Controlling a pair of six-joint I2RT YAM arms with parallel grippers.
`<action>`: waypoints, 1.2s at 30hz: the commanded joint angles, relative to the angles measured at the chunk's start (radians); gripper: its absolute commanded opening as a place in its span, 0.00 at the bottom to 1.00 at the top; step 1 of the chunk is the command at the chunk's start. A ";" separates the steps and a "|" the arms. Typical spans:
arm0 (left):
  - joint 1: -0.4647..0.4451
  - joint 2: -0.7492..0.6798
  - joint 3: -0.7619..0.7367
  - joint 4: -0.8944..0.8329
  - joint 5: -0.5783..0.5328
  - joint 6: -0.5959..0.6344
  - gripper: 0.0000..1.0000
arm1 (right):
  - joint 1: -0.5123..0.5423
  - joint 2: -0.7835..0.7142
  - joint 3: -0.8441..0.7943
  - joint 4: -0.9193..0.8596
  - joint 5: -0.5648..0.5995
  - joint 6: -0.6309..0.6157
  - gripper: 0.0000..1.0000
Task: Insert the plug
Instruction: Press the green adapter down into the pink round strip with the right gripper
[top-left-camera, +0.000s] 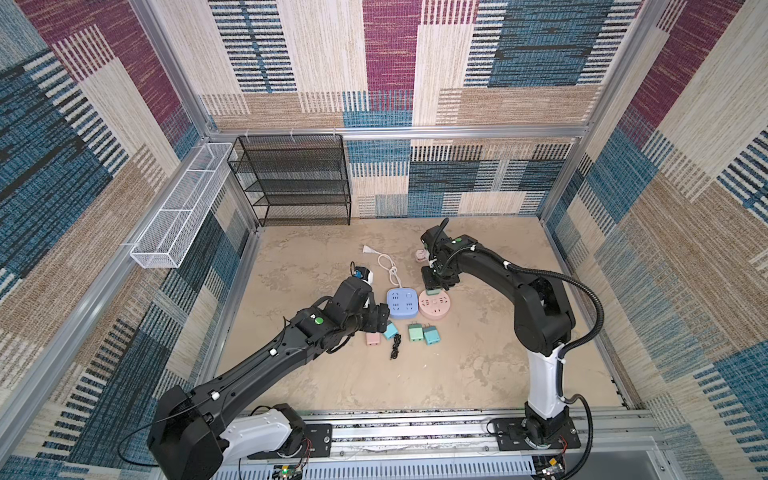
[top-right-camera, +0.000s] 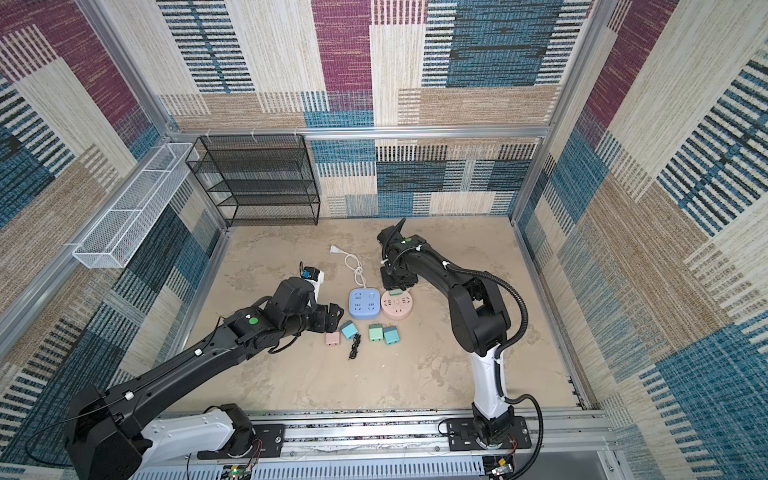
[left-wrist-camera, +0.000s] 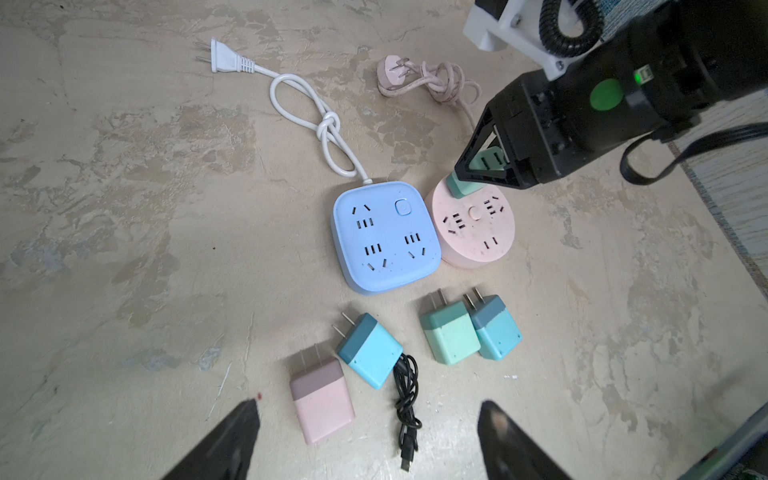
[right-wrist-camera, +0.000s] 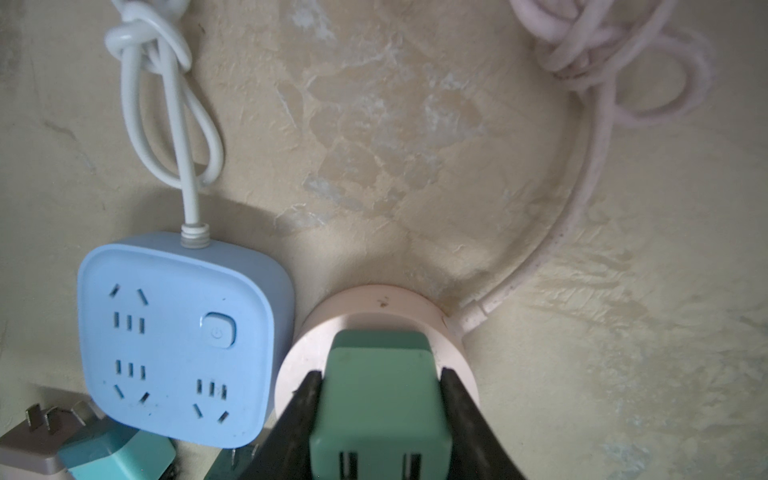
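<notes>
My right gripper (right-wrist-camera: 380, 374) is shut on a green plug (right-wrist-camera: 380, 399), one finger on each side. The plug stands upright on the far edge of the round pink socket (right-wrist-camera: 361, 303), its prongs hidden underneath. The left wrist view shows the same green plug (left-wrist-camera: 463, 185) on the pink socket (left-wrist-camera: 478, 241) under the right gripper (left-wrist-camera: 482, 166). A square blue socket (left-wrist-camera: 386, 237) lies beside the pink one. My left gripper (left-wrist-camera: 369, 405) hangs open above the floor near a pink plug (left-wrist-camera: 322, 399) and a blue plug (left-wrist-camera: 370, 353).
A green plug (left-wrist-camera: 449, 336), a teal plug (left-wrist-camera: 496, 328) and a black USB cable (left-wrist-camera: 407, 399) lie in front of the sockets. The white cord (left-wrist-camera: 224, 62) and the pink cord (left-wrist-camera: 432, 79) lie behind them. A black mesh shelf (top-left-camera: 295, 178) and a white wire basket (top-left-camera: 178, 212) stand at the back left.
</notes>
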 joint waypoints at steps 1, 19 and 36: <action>0.000 0.003 -0.004 0.029 -0.018 -0.006 0.87 | 0.002 0.012 -0.014 0.013 0.015 0.003 0.00; 0.000 0.016 -0.013 0.037 -0.023 -0.001 0.87 | 0.012 0.067 -0.051 0.047 0.007 0.003 0.00; 0.000 0.002 -0.020 0.029 -0.076 -0.058 0.91 | 0.012 -0.069 -0.097 0.154 0.118 0.146 0.00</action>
